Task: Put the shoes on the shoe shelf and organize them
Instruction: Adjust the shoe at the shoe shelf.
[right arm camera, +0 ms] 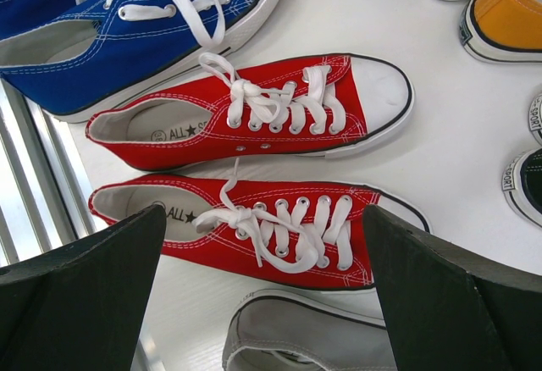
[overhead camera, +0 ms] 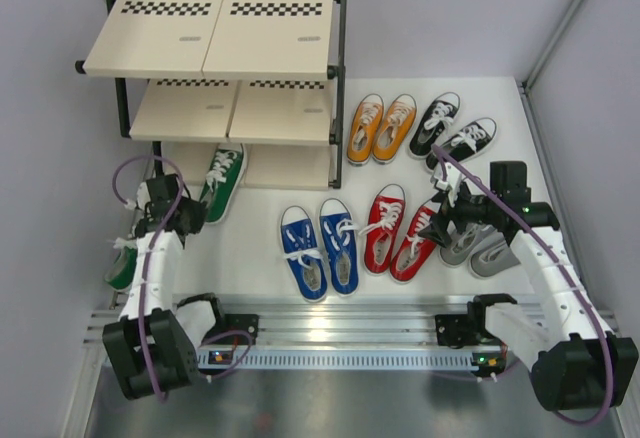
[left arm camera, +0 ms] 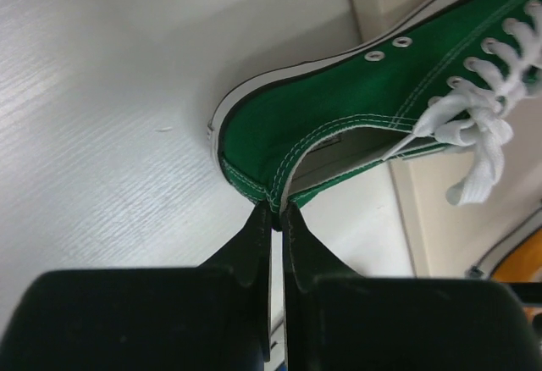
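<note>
The shoe shelf stands at the back left with bare boards. A green shoe lies with its toe at the bottom tier. My left gripper is shut on its heel rim, seen close in the left wrist view: gripper, green shoe. A second green shoe is mostly hidden behind the left arm. My right gripper hangs open over the red pair, with nothing between its fingers. In the right wrist view the gripper straddles the nearer red shoe.
On the table lie the blue pair, orange pair, black pair and grey pair, the last partly under the right arm. A metal rail runs along the near edge.
</note>
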Controlling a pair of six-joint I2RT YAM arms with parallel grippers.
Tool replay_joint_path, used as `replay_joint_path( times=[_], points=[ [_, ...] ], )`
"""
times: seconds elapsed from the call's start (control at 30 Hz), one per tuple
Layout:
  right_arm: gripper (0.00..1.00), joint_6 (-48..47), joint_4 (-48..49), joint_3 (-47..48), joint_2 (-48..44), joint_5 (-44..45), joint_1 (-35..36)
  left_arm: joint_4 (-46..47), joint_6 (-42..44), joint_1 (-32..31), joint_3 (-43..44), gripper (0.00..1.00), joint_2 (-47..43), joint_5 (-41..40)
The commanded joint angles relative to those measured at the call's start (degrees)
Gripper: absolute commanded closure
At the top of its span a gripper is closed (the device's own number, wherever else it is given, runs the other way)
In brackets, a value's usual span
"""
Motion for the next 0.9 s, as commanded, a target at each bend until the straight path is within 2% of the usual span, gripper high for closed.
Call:
replay_joint_path(
  times=[0.0, 0.47, 0.87],
  points=[
    [0.01, -1.2, 0.5, 1.9, -0.2, -2.1, -0.7, 9.5, -3.5, 0.1, 0.7, 1.00, -2.8, 3.8],
    [0.01, -1.3, 0.3, 1.8, 0.0, -2.1, -0.9, 25.0, -19.1, 0.2, -2.6, 1.00, -0.7, 3.3],
    [0.01, -1.3, 0.4, 1.7, 0.3, -2.1, -0.8, 35.1, -20.9, 0.1, -3.9, 1.00, 7.9, 3.4]
  ],
)
